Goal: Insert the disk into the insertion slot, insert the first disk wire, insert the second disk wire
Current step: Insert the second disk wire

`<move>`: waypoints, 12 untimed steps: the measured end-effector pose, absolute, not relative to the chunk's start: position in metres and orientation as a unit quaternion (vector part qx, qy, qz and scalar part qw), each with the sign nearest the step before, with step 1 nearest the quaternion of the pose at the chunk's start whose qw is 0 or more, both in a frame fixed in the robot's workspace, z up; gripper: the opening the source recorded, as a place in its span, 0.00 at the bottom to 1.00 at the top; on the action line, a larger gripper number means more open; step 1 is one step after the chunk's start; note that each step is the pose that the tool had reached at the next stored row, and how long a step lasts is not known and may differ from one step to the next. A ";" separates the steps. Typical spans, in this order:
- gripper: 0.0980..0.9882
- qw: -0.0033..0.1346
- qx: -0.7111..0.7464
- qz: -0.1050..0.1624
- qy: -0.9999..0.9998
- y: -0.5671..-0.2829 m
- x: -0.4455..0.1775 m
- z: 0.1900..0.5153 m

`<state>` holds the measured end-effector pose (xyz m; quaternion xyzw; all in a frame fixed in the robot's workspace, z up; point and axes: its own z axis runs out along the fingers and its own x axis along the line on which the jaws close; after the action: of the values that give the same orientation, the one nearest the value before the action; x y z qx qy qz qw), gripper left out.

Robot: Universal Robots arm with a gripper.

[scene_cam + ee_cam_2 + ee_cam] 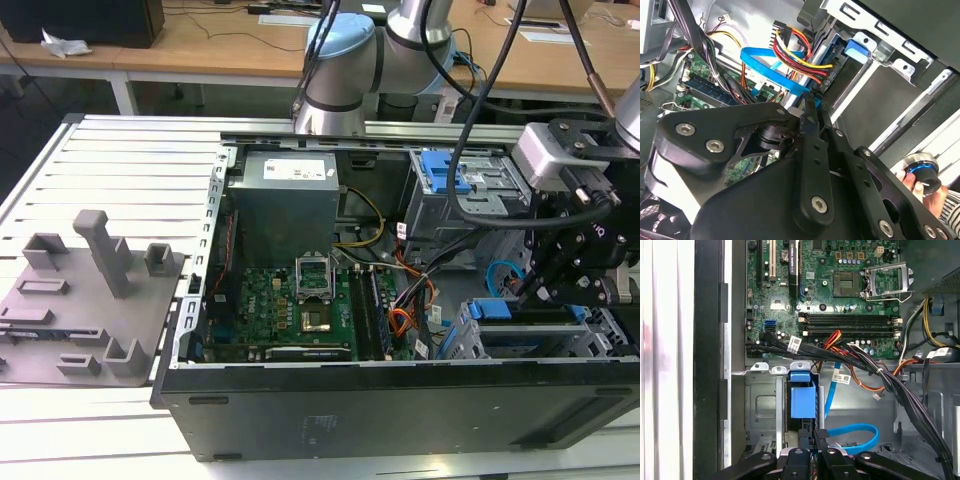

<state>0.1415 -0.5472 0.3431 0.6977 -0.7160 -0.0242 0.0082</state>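
Reaching down into the open computer case (400,400) near its corner: gripper (812,435), fingers closed on the light-blue cable (852,432), just beside the disk (802,400) already seated in the metal drive cage (760,405).

Black cable bundle (880,375) and second disk wire (855,432) crowding the insertion slot (765,405).

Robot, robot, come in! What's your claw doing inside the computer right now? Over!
Gripper shut, down by the disk sitting in the insertion slot. Second disk wire looped right beside the fingertips. Orange-red-yellow wire bundle hangs close by.
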 end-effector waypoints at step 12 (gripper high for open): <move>0.08 0.008 0.698 -0.024 -0.716 -0.547 0.142 0.337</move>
<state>0.1415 -0.5474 0.3374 0.6977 -0.7160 -0.0245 0.0080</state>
